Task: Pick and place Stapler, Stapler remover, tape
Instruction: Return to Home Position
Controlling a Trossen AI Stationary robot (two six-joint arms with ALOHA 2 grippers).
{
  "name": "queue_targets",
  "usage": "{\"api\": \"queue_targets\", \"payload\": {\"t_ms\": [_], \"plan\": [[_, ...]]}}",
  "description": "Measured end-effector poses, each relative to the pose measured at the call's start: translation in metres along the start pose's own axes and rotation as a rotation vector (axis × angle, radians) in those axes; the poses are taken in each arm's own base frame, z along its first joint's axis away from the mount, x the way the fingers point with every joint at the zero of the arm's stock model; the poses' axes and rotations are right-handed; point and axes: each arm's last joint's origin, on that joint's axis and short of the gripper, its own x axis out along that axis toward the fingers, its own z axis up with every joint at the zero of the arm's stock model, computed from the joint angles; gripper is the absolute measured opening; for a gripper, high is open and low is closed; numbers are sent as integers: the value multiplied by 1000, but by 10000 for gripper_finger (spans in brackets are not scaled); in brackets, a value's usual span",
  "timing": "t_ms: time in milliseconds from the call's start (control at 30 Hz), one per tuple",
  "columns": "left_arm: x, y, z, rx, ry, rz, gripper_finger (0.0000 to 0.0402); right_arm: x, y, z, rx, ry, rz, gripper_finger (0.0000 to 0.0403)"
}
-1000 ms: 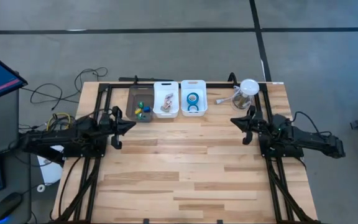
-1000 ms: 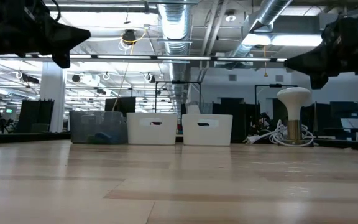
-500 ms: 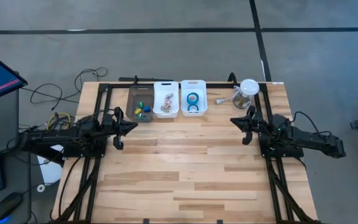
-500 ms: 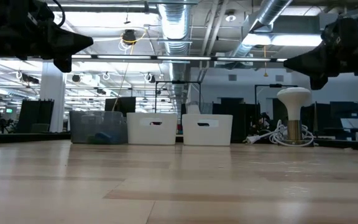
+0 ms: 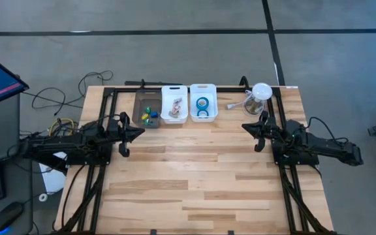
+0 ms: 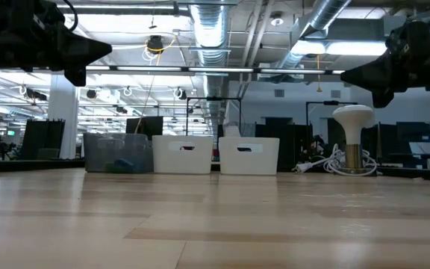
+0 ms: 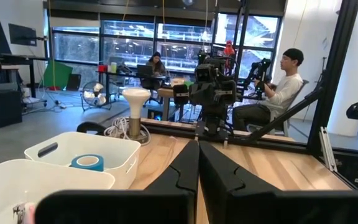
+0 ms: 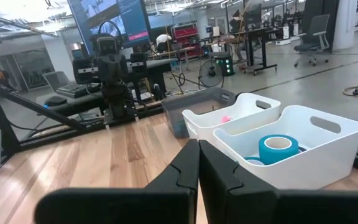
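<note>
The near half of the wooden table is bare planks. Midway across it, both arms hang above the surface without touching it, each drawn back to its own side. The left gripper sits over the left edge and points toward the middle. In its wrist view the 2 dark fingers press flat against each other with nothing between them. The right gripper mirrors it over the right edge. Its fingers are likewise closed on each other and empty. The 2 grippers are well apart, with open table between them.

Farther back, 3 bins stand side by side in a row along the far edge. The dark bin on the left holds small coloured blocks in green, yellow and blue, too small to make out further. The middle white bin holds a few pale and pinkish pieces. The right white bin holds the tape. At least 2 bright-blue rolls show there, 1 nearer the bin's far wall and 1 nearer its front wall.

Just right of the bins, a white mushroom-shaped lamp stands at the far right corner, with a coiled pale cable beside it.

Beyond the table, the left wrist view shows a seated person and another person at a desk deeper in the room.
</note>
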Motion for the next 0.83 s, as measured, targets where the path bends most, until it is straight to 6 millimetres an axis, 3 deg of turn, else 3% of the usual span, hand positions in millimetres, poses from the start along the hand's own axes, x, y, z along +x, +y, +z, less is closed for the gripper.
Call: {"api": "queue_targets", "payload": {"t_ms": [833], "plan": [[0, 0, 1, -1, -12, -1, 3, 0, 0, 0, 0, 1, 0, 1]]}}
